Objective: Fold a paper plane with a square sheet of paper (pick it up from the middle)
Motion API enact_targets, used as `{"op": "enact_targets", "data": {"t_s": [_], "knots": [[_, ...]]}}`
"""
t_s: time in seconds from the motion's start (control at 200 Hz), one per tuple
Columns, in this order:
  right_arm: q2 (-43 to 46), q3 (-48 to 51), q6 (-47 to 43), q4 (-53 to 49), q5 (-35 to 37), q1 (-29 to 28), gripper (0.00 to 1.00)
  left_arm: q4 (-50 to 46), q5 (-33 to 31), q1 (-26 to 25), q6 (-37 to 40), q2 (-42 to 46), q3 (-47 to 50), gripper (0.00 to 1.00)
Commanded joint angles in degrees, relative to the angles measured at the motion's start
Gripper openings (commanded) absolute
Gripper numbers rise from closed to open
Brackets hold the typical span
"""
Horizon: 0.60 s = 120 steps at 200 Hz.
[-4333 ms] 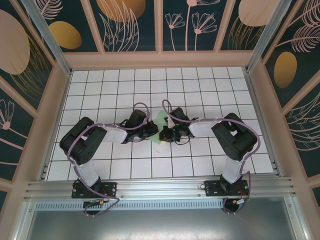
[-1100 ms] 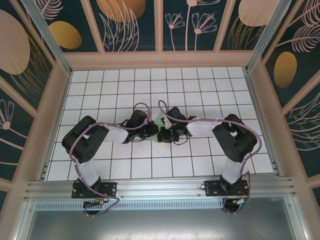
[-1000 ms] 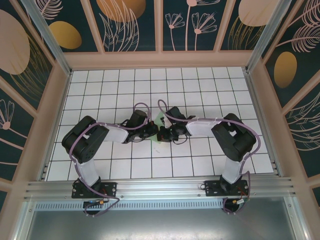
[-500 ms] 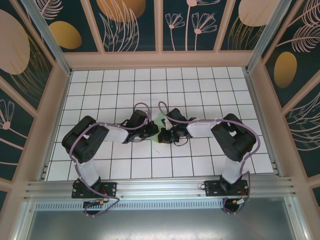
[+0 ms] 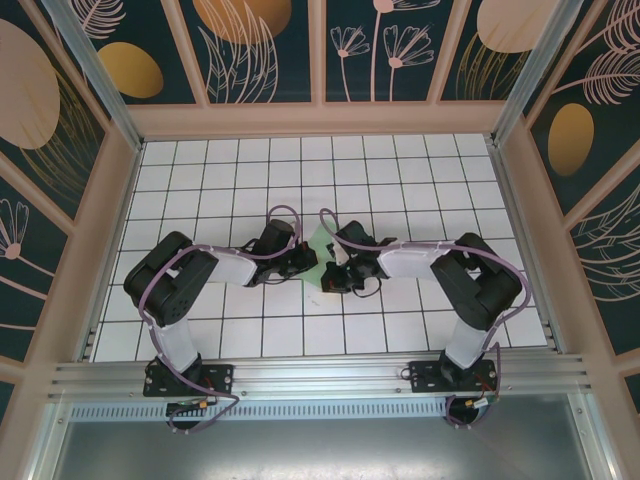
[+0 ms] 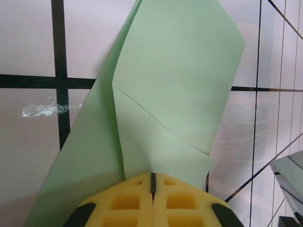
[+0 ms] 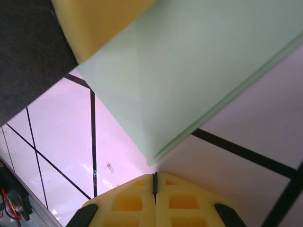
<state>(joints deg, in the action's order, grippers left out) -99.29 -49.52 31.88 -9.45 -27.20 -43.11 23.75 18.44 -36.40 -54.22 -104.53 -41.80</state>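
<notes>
Square sheet of paper (image 5: 319,243), pale green and already partly folded, lies near the middle of the white-tiled worktop (image 5: 220,180), between the two grippers. From above, the wrists cover most of it, and one green corner points toward the far wall.

The left gripper (image 5: 306,262) reaches in from the left with its jaws together. In the left wrist view its yellow fingertips (image 6: 128,198) meet along a thin seam. The paper runs right up to them, showing a slanted crease and an overlapping flap. Whether the tips pinch the sheet or only press on it cannot be told.

The right gripper (image 5: 333,279) reaches in from the right, its jaws also closed with nothing between them. In its wrist view the tips sit just short of a doubled corner of the paper. A yellow pad (image 7: 94,23) of the left gripper overlaps the sheet's far side.
</notes>
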Motion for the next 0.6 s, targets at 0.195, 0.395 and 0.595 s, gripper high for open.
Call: {"op": "enact_targets", "data": {"t_s": [0.195, 0.395, 0.595], "knots": [[-1.6, -5.6, 2.5, 2.1, 0.3, 0.4, 0.00, -6.4, -3.0, -0.1, 1.6, -2.9, 0.2, 0.00], [-5.8, -4.0, 2.1, 4.3, -2.0, 1.0, 0.00, -6.9, -3.0, -0.1, 2.0, -2.9, -0.4, 0.00], [-5.6, 0.8, 1.4, 3.4, -1.3, 1.4, 0.00, -8.3, -4.0, 0.0, 3.5, -2.9, -1.8, 0.01]]}}
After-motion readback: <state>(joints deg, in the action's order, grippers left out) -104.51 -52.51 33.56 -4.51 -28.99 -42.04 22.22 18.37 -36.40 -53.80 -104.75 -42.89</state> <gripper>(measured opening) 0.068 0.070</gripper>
